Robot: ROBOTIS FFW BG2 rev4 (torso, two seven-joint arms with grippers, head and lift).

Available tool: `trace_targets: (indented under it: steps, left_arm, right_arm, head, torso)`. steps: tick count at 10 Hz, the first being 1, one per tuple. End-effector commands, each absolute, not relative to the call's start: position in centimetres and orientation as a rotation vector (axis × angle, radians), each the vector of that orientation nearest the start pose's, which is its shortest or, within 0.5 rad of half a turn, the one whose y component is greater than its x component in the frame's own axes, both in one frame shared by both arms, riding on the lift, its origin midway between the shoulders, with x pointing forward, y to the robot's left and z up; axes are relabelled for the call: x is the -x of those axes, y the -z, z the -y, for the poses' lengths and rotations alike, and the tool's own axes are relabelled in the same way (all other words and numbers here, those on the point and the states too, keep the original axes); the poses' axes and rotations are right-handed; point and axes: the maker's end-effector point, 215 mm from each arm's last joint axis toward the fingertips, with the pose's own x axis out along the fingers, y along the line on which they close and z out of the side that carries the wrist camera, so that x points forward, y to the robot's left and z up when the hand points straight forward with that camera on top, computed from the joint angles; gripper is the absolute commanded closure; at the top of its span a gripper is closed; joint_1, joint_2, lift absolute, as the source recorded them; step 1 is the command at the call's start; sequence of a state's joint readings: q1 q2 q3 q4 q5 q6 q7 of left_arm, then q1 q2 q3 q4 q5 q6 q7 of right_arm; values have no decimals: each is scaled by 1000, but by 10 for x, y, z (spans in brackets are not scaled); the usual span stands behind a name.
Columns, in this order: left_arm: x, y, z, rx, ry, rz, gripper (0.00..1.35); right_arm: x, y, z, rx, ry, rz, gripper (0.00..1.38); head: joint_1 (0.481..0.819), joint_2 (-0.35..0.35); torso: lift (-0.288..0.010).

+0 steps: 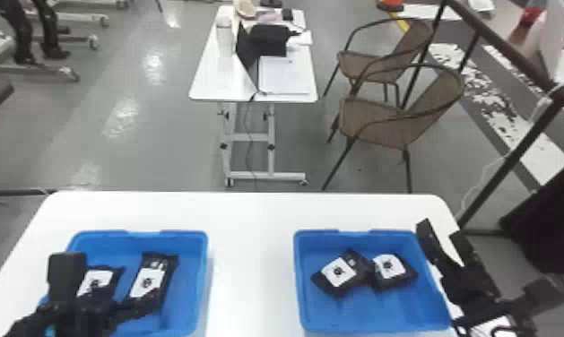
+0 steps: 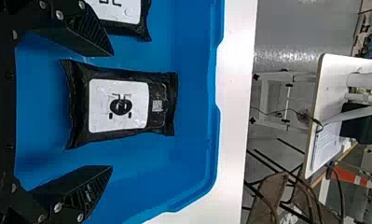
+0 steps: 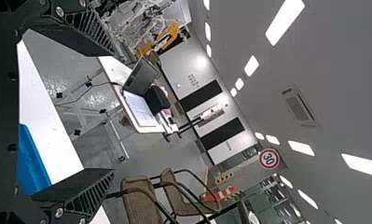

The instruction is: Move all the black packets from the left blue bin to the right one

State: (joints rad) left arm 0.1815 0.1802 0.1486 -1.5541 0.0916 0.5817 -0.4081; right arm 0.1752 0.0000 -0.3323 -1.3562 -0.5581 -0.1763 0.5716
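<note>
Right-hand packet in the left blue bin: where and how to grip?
Likely best across its middle, from above: the packet lies label up, crimped ends near and far, its long sides facing the open fingers of the left gripper.

- Left blue bin (image 1: 200, 273): open-topped, upright on the white table; two black packets in it, apart from each other.
- Right-hand packet (image 1: 148, 280) there: flat, crimped at both ends, white label up; long side running roughly near to far.
- Left-hand packet (image 1: 96, 282) there: white label up; partly hidden.
- Right blue bin (image 1: 339, 318): open-topped, upright; two black packets, labels up, side by side; left one (image 1: 339, 274) slanted, right one (image 1: 389, 269) near the right wall.
</note>
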Motion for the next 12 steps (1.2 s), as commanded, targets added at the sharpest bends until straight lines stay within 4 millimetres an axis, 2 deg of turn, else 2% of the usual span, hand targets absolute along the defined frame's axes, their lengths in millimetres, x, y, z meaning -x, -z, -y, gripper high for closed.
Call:
trace_targets:
  steps: [1, 5, 8, 9, 11, 12]
  left_arm:
    - [-448, 592, -301, 101, 217, -771, 70]
    - [-469, 618, -283, 98, 268, -808, 91]
    - [-473, 624, -277, 79, 277, -833, 104]
    - [-473, 624, -277, 77, 274, -838, 199]
    - [-471, 627, -280, 80, 275, -852, 828]
    - [-470, 626, -278, 67, 296, -855, 874]
  right_arm:
    - [-483, 449, 334, -535, -89, 21, 70]
    - [-483, 450, 328, -547, -105, 20, 75]
    - [-480, 453, 328, -564, -106, 18, 75]
    - [-479, 454, 329, -568, -104, 17, 75]
    - [-480, 455, 327, -576, -111, 14, 75]
    - [-480, 457, 325, -580, -115, 10, 75]
  head:
    - [695, -54]
    - [695, -43]
    - [695, -58]
    - [695, -59]
    - [695, -60]
    - [695, -57]
  torso:
    - [0]
    - [0]
    - [0]
    - [0]
    - [0]
    - [0]
